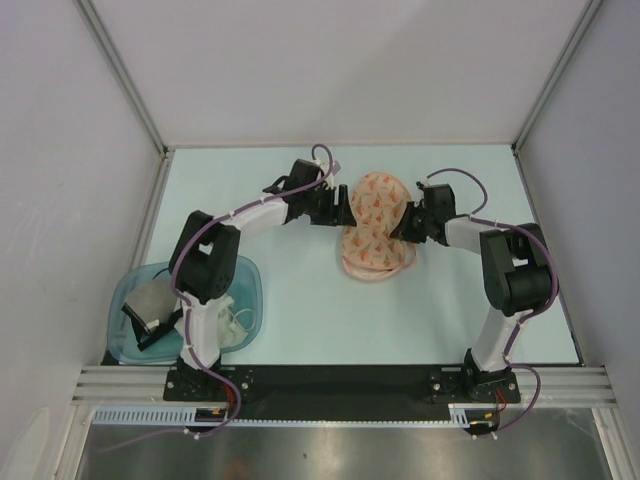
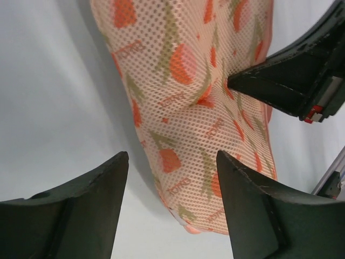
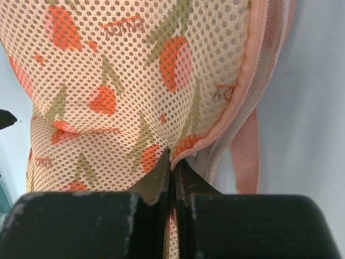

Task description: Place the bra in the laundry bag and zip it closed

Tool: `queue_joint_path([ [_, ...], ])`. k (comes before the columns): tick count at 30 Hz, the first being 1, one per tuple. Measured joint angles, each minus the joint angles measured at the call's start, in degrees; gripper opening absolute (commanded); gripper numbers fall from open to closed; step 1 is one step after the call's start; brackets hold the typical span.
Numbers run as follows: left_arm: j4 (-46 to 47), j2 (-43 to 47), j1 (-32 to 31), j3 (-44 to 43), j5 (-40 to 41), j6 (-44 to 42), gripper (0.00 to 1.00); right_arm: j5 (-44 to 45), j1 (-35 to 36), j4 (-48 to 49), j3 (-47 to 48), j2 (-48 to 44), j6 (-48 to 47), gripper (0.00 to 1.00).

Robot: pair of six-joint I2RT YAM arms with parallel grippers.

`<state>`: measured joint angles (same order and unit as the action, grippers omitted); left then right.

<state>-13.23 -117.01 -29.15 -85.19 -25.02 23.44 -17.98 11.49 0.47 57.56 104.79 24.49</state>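
Observation:
The laundry bag (image 1: pixel 375 225) is a peach mesh pouch with orange prints, lying mid-table between both arms. My right gripper (image 1: pixel 408 226) is shut on its zip edge, and the right wrist view shows the fingertips (image 3: pixel 172 159) pinching the pink seam of the bag (image 3: pixel 135 81). At the bag's left side my left gripper (image 1: pixel 338 207) stands open. In the left wrist view, its gripper (image 2: pixel 172 156) frames the bag's end (image 2: pixel 194 97) without touching it. The right arm's fingers (image 2: pixel 280 81) press in from the far side. The bra is hidden.
A translucent teal tub (image 1: pixel 135 285) stands at the front left beside the left arm's base, with a white garment (image 1: pixel 235 325) and a grey folded thing (image 1: pixel 150 305) in it. Pale walls and metal posts close off the table at the back and both sides.

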Motion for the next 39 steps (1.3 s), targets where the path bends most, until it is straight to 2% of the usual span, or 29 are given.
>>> queue_joint_path([
  [3,2.0,0.9,-0.9,1.3,-0.2,0.0,0.67,-0.6,0.1,0.0,0.0,0.0,0.1,0.16],
  [6,3.5,2.2,-2.4,2.3,-0.8,0.0,0.61,-0.6,0.2,-0.3,0.0,-0.1,0.1,0.20],
  [15,8.8,1.6,-6.5,3.7,-4.0,1.0,0.50,-0.2,1.2,-4.0,0.7,-2.4,-0.2,0.20],
  [17,8.9,0.6,-7.3,3.8,-3.4,1.2,0.51,0.1,1.4,-4.5,0.7,-2.9,-0.3,0.23],
  [21,8.9,-0.9,-7.9,4.3,-2.3,1.4,0.72,-0.6,1.2,-5.3,0.7,-3.0,-0.3,0.31],
  [22,8.9,-0.9,-7.9,4.7,-2.1,1.5,0.73,-1.4,1.2,-5.5,0.7,-3.0,-0.4,0.32],
  [24,8.8,-0.5,-8.0,5.2,-1.6,1.4,0.72,-2.3,1.2,-5.7,0.8,-3.1,-0.3,0.36],
  [27,7.7,-0.1,-8.0,4.9,-0.6,0.8,0.63,-2.8,1.7,-6.9,0.9,-4.3,-0.1,0.44],
  [32,6.5,0.7,-8.0,4.9,0.2,0.1,0.62,-1.2,2.1,-10.3,0.9,-9.6,-0.2,0.57],
  [39,5.2,6.3,-8.0,5.8,1.3,0.4,0.65,0.2,2.0,-12.7,2.5,-14.7,-1.2,0.59],
])
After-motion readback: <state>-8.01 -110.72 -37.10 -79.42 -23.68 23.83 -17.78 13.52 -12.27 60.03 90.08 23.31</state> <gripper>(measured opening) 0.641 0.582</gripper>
